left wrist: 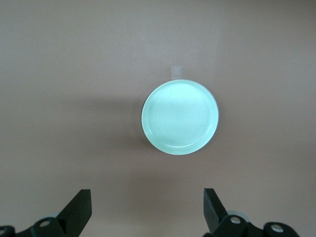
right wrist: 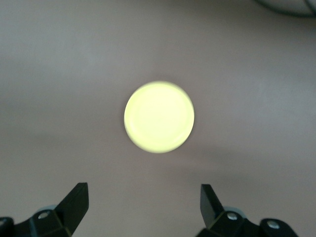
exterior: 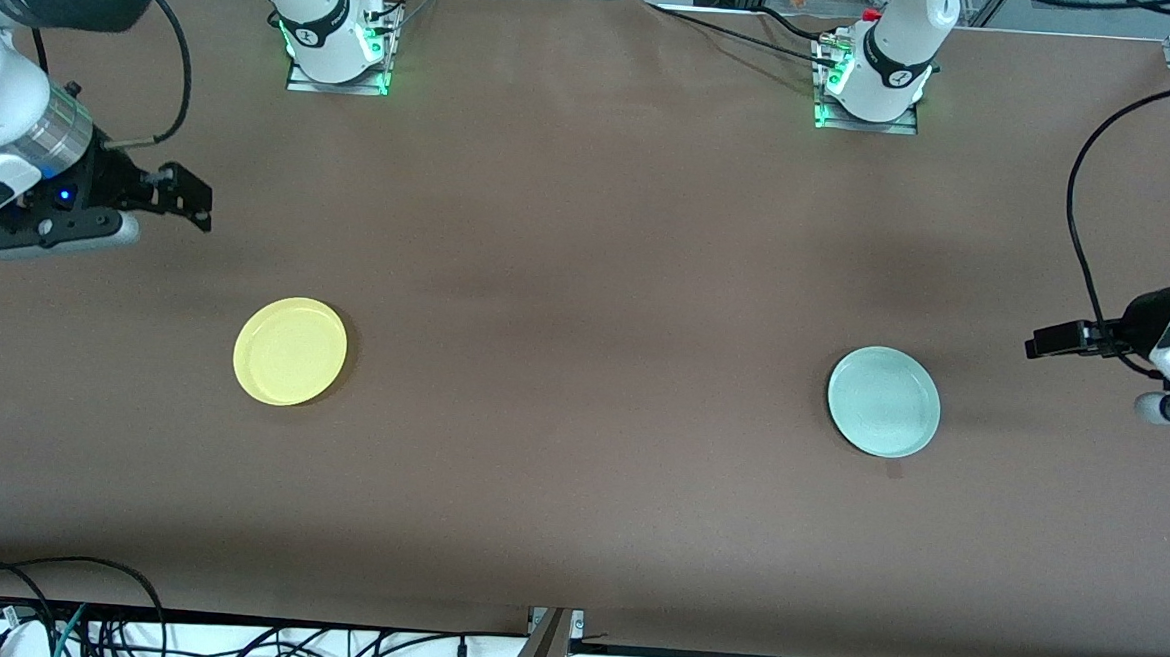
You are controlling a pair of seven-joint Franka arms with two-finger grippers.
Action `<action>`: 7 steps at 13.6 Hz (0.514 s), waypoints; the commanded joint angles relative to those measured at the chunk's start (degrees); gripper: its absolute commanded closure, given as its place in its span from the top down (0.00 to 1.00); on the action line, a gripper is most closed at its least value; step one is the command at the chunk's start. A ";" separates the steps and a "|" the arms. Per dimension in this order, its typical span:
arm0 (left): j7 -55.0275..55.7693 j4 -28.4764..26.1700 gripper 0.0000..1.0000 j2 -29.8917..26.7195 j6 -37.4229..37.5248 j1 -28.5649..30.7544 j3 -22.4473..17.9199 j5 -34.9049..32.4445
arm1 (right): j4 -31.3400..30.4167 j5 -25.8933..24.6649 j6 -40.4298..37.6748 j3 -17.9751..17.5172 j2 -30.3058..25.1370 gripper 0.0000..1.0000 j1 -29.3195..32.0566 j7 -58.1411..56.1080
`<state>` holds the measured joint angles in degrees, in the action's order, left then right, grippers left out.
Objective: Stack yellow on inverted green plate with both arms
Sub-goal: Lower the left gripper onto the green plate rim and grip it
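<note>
Even overhead light; right wrist view blurred.

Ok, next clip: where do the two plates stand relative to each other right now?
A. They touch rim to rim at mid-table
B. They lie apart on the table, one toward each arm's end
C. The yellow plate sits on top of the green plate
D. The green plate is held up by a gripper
B: the yellow plate lies flat toward the right arm's end and the green plate toward the left arm's end, with bare table between them and neither gripped.
</note>
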<state>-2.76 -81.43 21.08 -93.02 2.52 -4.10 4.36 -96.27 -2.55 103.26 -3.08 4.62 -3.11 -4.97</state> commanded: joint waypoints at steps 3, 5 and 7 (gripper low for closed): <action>-4.00 0.57 1.00 6.25 -5.74 0.46 0.32 2.14 | 2.23 -3.43 1.33 1.24 4.16 1.00 1.26 4.08; -6.80 -0.75 1.00 7.39 -8.56 0.99 0.23 3.98 | 2.75 -3.60 1.15 1.24 3.55 1.00 1.18 3.92; -8.65 -4.69 1.00 7.22 -13.56 1.60 0.23 4.17 | 2.67 -3.08 -1.20 0.98 2.06 1.00 1.18 4.00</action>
<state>-7.97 -82.68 29.16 -102.72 3.12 -3.82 6.55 -94.52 -5.11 104.81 -1.46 8.02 -2.14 -2.24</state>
